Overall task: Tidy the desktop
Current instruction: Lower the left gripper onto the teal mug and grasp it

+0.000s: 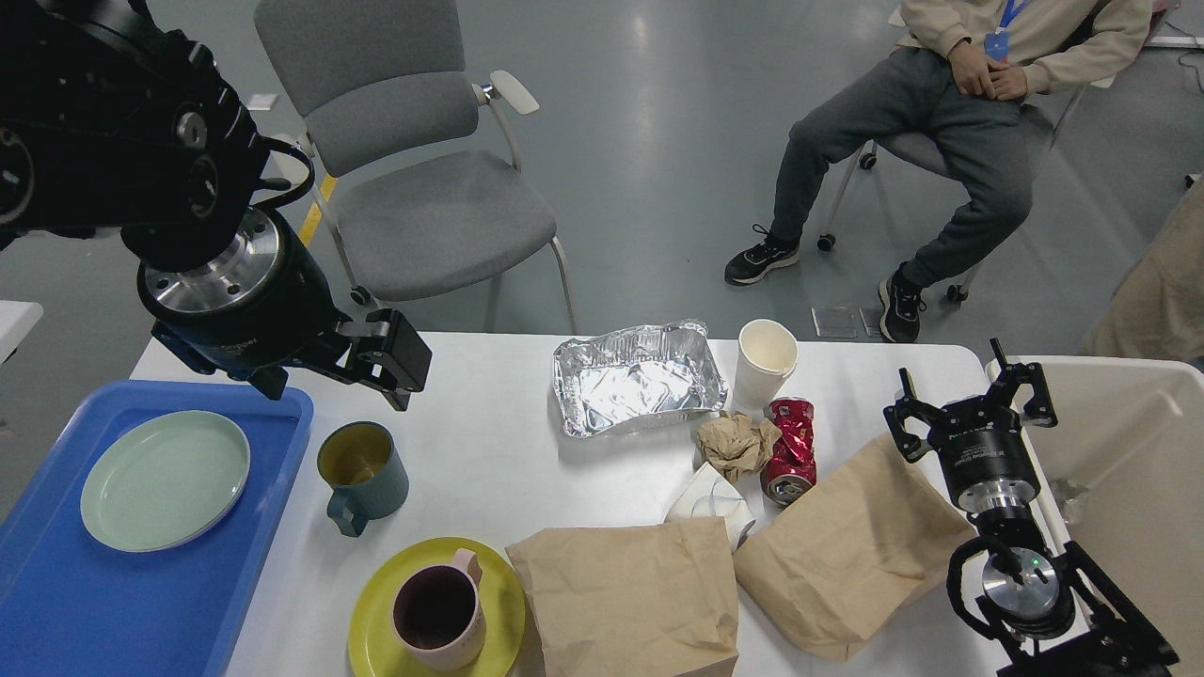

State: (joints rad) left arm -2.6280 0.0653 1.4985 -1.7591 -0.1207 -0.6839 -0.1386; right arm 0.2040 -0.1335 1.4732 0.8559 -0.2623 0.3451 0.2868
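A white desktop (489, 451) fills the lower view. Nearest, a pink cup (439, 621) sits on a yellow plate (376, 625) beside two brown paper bags (630, 592). Right gripper (969, 400) hovers, fingers spread and empty. Farther, left gripper (329, 371) hangs above a teal mug (362, 475); its spread is unclear.

No text can be read: the print on the red can (791, 449) is too small and crumpled.
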